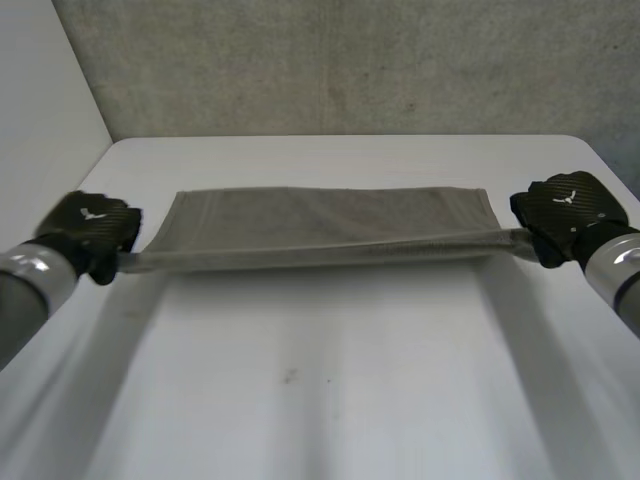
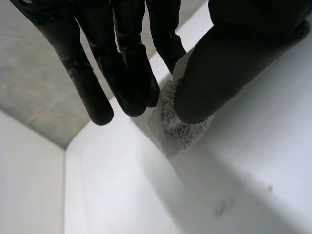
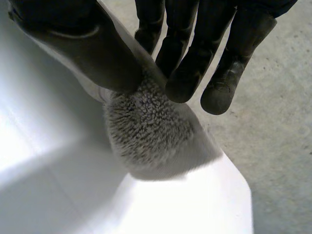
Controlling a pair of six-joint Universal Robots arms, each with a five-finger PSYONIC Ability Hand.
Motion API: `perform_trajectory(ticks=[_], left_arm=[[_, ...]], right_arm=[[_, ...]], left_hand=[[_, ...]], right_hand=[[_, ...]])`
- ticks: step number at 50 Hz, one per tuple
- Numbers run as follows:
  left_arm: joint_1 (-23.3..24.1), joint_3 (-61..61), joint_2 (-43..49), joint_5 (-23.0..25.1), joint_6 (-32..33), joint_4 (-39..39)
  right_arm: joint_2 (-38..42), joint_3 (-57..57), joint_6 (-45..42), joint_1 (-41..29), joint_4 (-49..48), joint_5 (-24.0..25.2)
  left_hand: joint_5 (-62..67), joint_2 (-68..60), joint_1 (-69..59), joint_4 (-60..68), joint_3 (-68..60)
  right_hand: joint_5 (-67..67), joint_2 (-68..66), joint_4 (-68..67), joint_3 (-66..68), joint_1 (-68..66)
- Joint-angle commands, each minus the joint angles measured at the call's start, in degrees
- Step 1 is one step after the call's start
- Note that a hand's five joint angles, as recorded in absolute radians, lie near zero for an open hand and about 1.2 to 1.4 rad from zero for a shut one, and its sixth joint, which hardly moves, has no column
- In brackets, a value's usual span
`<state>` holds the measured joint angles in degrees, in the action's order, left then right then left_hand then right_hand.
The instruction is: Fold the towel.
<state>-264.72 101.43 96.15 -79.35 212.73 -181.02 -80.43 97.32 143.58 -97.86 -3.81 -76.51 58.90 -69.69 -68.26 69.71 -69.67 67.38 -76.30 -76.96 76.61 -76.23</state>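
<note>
Two near corners of your grey towel (image 1: 330,225) pinched, its near edge stretched taut between them over the white table (image 1: 330,400), your left hand (image 1: 92,228) squeezing one corner between thumb and fingers (image 2: 131,73), your right hand (image 1: 568,212) squeezing the other likewise

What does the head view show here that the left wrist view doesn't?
Head view: the whole grey towel, its near edge pulled taut between both hands, with the right hand at the other end. Left wrist view: the pinch up close, thumb against fingers with the towel's fuzzy corner between them. Shared: the left hand, the towel and the white table.
</note>
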Motion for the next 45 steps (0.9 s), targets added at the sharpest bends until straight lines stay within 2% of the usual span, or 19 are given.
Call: perform_trajectory(ticks=[1,2,4,7,10,14,18,22,24,27,29,30,32,34,37,39,40,42,45], left_arm=[[-3.25,12.46,-19.03,0.86,-6.53,0.23],[-3.26,12.48,-19.07,0.86,-6.54,0.23],[-2.91,16.59,-25.81,1.04,-7.94,0.84],[-2.73,20.11,-31.26,1.91,-7.95,1.89],[-2.55,22.40,-33.91,3.32,-7.95,2.60],[-2.64,23.64,-33.84,4.29,-7.86,2.25],[-3.43,23.82,-29.73,4.29,-8.03,0.76],[-4.22,22.77,-22.78,4.29,-8.12,-3.89],[-4.22,22.16,-20.85,4.20,-8.21,-5.91],[-4.22,20.31,-15.76,4.03,-8.47,-10.30],[-3.87,19.07,-12.74,3.94,-8.56,-12.87],[-3.26,17.77,-9.96,3.68,-8.56,-15.48],[-2.82,16.17,-7.21,3.23,-8.56,-17.79],[-0.81,12.33,-0.56,2.10,-9.09,-21.03],[0.35,10.02,2.81,0.86,-9.44,-22.01],[1.66,5.39,9.02,-2.37,-9.53,-22.62],[1.67,5.36,9.05,-2.39,-9.53,-22.63],[2.37,0.81,15.09,-4.66,-9.62,-22.63],[2.81,-1.49,17.58,-5.20,-9.71,-22.63]], right_arm=[[-9.63,2.07,-10.23,0.39,10.91,-0.13],[-9.65,2.08,-10.25,0.39,10.93,-0.13],[-14.81,3.83,-13.31,1.01,15.13,-0.13],[-18.86,5.41,-15.69,1.53,18.04,0.22],[-20.90,6.73,-17.28,1.71,19.10,0.31],[-20.82,7.70,-18.07,1.71,18.58,0.40],[-19.50,8.06,-18.43,1.80,17.97,0.49],[-12.91,7.53,-18.51,1.71,14.10,1.72],[-7.92,6.57,-18.60,1.36,9.20,3.03],[-5.52,5.77,-18.51,1.27,6.10,3.65],[2.00,2.37,-18.51,0.92,-0.98,4.27],[2.04,2.34,-18.51,0.92,-1.02,4.27],[8.25,-1.76,-18.34,0.66,-5.05,4.09],[11.32,-4.05,-18.25,0.22,-6.11,4.00],[17.21,-8.79,-18.42,-1.27,-6.91,3.65],[19.68,-11.17,-18.16,-1.97,-7.00,3.57],[22.23,-13.54,-18.16,-2.59,-7.00,3.56],[24.51,-15.83,-18.16,-3.03,-7.08,3.48],[28.56,-19.96,-18.07,-3.56,-7.26,3.30]], left_hand=[[11.10,-10.31,-11.74,10.29,-10.33],[11.10,-10.31,-11.74,10.29,-10.33],[11.10,-10.31,-11.74,10.29,-10.33],[11.10,-10.31,-11.74,10.29,-10.33],[11.10,-10.31,-11.74,10.29,-10.33],[11.10,-10.31,-11.74,10.29,-10.33],[11.10,-10.31,-11.74,10.29,-10.33],[11.10,-10.31,-11.74,10.29,-10.33],[11.10,-10.31,-11.74,10.29,-10.33],[11.10,-10.31,-11.74,10.29,-10.33],[11.10,-10.31,-11.74,10.29,-10.33],[11.10,-10.31,-11.74,10.29,-10.33],[11.10,-10.31,-11.74,10.29,-10.33],[11.10,-10.31,-11.74,10.29,-10.33],[11.10,-10.31,-11.74,10.29,-10.33],[11.10,-10.31,-11.74,10.29,-10.33],[11.10,-10.31,-11.74,10.29,-10.33],[11.10,-10.31,-11.74,10.29,-10.33],[11.10,-10.31,-11.74,10.29,-10.33]], right_hand=[[2.62,-3.70,-3.04,3.39,-3.77],[2.62,-3.70,-3.04,3.39,-3.77],[2.62,-3.70,-3.04,3.39,-3.77],[2.62,-3.70,-3.04,3.39,-3.77],[2.62,-3.70,-3.04,3.39,-3.77],[2.62,-3.70,-3.04,3.39,-3.77],[2.62,-3.70,-3.04,3.39,-3.77],[2.62,-3.70,-3.04,3.39,-3.77],[2.62,-3.70,-3.04,3.39,-3.77],[2.62,-3.70,-3.04,3.39,-3.77],[2.62,-3.70,-3.04,3.39,-3.77],[2.62,-3.70,-3.04,3.39,-3.77],[2.62,-3.70,-3.04,3.39,-3.77],[2.62,-3.70,-3.04,3.39,-3.77],[2.62,-3.70,-3.04,3.39,-3.77],[2.62,-3.70,-3.04,3.39,-3.77],[2.62,-3.70,-3.04,3.39,-3.77],[2.62,-3.70,-3.04,3.39,-3.77],[2.62,-3.70,-3.04,3.39,-3.77]])
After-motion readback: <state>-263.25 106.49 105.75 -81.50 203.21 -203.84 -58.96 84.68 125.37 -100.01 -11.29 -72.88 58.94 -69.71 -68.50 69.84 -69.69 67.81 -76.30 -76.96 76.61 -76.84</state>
